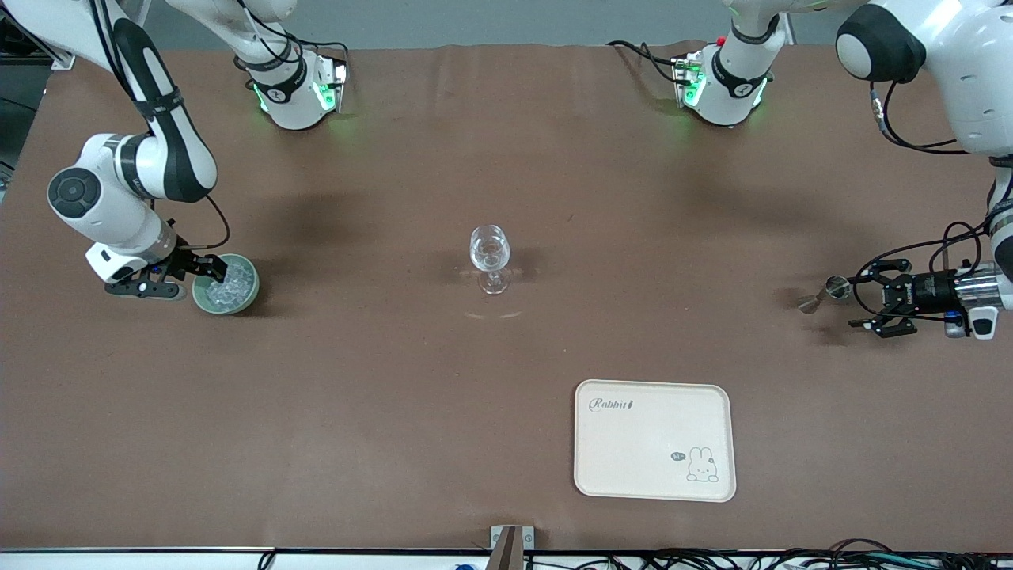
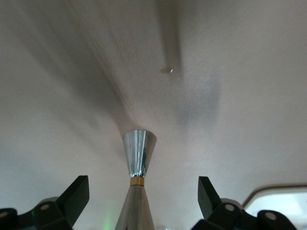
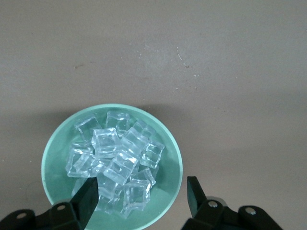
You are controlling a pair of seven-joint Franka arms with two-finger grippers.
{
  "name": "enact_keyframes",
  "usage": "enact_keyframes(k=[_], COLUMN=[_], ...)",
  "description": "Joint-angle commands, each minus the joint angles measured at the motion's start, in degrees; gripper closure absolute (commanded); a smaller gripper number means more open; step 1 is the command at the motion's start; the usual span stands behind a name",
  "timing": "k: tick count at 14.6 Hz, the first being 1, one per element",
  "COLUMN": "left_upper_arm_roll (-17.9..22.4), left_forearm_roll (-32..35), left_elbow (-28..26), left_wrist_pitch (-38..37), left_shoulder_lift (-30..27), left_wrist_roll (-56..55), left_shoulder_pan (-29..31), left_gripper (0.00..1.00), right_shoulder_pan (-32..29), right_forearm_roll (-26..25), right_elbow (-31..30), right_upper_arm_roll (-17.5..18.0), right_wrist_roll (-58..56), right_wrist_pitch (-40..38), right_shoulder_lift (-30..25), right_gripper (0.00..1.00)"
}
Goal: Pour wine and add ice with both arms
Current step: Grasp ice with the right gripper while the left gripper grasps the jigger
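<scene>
At the right arm's end of the counter (image 1: 506,412), ice (image 3: 115,158) is heaped in a green bowl (image 1: 226,284), straddled by the spread right pincer (image 3: 141,199). The spread left pincer (image 2: 144,196) is just short of an upright metal jigger (image 2: 138,158).

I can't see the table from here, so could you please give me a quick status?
Right hand open at the bowl rim, over the ice. Left hand open just short of the jigger. Nothing in the way.

Brown table covering (image 1: 380,412), faintly creased, filling most of frame. Grey floor strip (image 1: 491,20) along top edge. Dark cables (image 1: 791,560) bundled along bottom right edge. Soft shadows mid-frame.
</scene>
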Motion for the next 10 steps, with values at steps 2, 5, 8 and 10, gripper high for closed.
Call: enact_keyframes(k=[2, 5, 8, 10], left_upper_arm_roll=[0.8, 0.7, 0.7, 0.6], left_forearm_roll=[-6.3, -10.3, -12.1, -12.5], left_elbow=[0.2, -2.5, -3.8, -3.9], left_wrist_pitch=[-5.8, -7.8, -9.0, -9.5], left_shoulder_lift=[3.8, 4.0, 4.0, 4.0], left_wrist_roll=[2.1, 2.1, 2.4, 2.9], left_shoulder_pan=[1.1, 1.3, 1.3, 1.8], left_gripper=[0.00, 0.00, 0.00, 0.00], right_shoulder_pan=[-0.8, -0.7, -0.7, -0.7], right_forearm_roll=[-1.1, -1.1, -1.1, -1.1], right_elbow=[-3.2, -3.3, -3.5, -3.5], right_upper_arm_roll=[0.7, 0.7, 0.7, 0.7], right_wrist_roll=[-0.1, 0.0, 0.0, 0.0], right_wrist_pitch=[3.6, 3.1, 3.2, 3.6], right_shoulder_lift=[-0.4, -0.3, 0.2, 0.9], right_gripper=[0.21, 0.25, 0.29, 0.31])
